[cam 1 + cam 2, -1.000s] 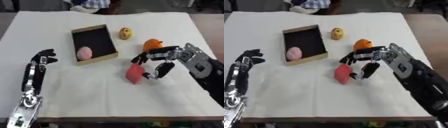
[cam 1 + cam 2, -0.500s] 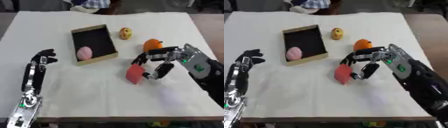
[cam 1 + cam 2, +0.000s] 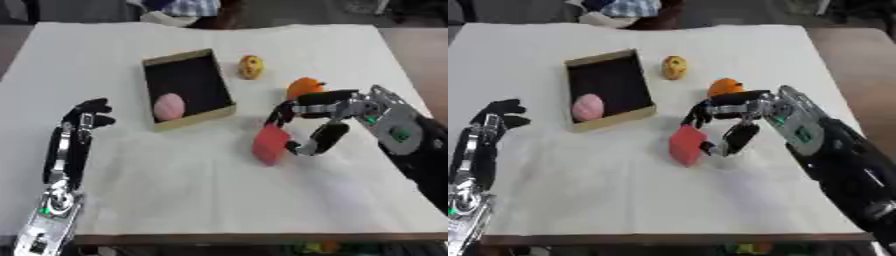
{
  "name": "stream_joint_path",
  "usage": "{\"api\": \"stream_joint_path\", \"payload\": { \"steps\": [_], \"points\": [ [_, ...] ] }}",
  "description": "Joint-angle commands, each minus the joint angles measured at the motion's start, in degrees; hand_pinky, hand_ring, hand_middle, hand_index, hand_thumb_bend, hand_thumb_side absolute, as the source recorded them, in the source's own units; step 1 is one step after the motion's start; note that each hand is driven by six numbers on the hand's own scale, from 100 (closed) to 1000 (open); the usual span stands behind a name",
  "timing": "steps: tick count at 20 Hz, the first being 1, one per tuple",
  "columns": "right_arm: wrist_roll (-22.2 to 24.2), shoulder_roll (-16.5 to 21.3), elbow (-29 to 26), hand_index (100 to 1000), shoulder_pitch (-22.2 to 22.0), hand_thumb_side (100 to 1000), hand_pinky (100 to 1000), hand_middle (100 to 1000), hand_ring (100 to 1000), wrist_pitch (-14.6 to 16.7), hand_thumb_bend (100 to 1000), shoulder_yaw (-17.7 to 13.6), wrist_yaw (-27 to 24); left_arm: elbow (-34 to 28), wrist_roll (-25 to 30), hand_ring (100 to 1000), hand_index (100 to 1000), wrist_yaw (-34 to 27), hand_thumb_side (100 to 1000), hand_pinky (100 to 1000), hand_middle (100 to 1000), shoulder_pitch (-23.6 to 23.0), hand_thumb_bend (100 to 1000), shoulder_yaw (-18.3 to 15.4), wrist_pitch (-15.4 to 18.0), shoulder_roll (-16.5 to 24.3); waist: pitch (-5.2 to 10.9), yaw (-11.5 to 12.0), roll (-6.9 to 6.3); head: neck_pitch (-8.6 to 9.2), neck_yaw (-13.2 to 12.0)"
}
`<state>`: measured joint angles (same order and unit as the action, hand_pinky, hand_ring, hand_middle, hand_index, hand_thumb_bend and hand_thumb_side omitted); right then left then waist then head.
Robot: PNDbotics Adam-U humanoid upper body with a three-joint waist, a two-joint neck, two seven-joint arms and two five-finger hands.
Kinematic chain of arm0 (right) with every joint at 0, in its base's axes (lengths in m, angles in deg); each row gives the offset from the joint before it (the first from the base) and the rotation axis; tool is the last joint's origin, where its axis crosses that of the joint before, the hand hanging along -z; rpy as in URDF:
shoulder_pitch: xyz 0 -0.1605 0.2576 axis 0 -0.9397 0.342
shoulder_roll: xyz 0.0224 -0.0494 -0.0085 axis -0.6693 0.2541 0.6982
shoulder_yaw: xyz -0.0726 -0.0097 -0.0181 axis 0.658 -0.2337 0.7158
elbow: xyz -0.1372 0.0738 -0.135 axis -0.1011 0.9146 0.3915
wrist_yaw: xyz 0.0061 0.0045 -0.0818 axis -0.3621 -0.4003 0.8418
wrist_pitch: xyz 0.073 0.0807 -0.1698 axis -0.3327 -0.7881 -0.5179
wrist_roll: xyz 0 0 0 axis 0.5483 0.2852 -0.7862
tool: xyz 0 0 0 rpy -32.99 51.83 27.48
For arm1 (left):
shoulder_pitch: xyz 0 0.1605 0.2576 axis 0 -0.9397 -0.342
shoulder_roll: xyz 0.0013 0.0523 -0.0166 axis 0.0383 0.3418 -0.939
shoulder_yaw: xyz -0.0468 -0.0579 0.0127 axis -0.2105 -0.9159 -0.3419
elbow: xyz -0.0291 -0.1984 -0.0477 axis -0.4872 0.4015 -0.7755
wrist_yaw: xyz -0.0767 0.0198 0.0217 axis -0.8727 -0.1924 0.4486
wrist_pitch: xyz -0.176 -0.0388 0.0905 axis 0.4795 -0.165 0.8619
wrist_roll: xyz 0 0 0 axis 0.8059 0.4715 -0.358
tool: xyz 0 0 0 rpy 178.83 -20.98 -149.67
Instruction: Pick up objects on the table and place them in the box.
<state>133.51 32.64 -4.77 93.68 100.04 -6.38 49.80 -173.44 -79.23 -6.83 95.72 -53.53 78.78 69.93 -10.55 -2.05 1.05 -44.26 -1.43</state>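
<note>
A red block point(image 3: 268, 145) lies on the white table just right of the box. My right hand point(image 3: 350, 112) closes on the block from its right side, fingers arched over the block's top and thumb low by its right edge. The brown cardboard box point(image 3: 179, 55) has a dark inside and holds a pink round thing point(image 3: 169, 106) in its near corner. An orange fruit point(image 3: 302, 87) sits just behind my right hand, and a yellow spotted fruit point(image 3: 251, 66) lies further back beside the box. My left hand point(image 3: 83, 117) rests open at the left, fingers up.
The white cloth-covered table point(image 3: 201, 200) stretches wide in front of the box and the block. Its front edge runs along the bottom of the view. A person's clothing point(image 3: 184, 7) shows beyond the far edge.
</note>
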Motion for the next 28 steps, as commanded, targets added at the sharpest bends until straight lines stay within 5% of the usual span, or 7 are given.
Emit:
{"api": "stream_joint_path", "payload": {
  "steps": [1,13,20,28],
  "points": [
    [-0.9,0.7,-1.1,540,1.4,245,827,825,809,1.1,100,-1.0,-1.4,-0.6,0.1,613,763,0.3,939,753,628,0.2,100,-0.1,0.1,1.2,1.40,0.0,0.72,0.14,-0.1],
    [-4.1,-2.8,-2.2,534,8.1,205,825,819,802,-2.3,100,-4.0,-3.8,-0.7,0.1,613,763,0.2,939,753,628,0.1,100,0.0,0.1,1.2,1.64,0.1,0.70,0.14,0.1],
    [-5.8,-11.6,6.8,546,13.9,204,826,820,802,-3.9,100,-7.7,2.6,-0.8,0.5,613,763,0.0,938,754,629,0.3,100,0.3,0.2,0.9,1.61,1.1,0.30,0.14,1.1],
    [-11.7,-21.3,18.9,592,15.5,224,827,823,800,-9.1,100,-14.0,10.1,-0.8,0.9,613,763,-0.2,939,754,627,0.6,100,0.7,0.2,0.5,1.26,2.1,-0.36,0.14,2.3]
  ]
}}
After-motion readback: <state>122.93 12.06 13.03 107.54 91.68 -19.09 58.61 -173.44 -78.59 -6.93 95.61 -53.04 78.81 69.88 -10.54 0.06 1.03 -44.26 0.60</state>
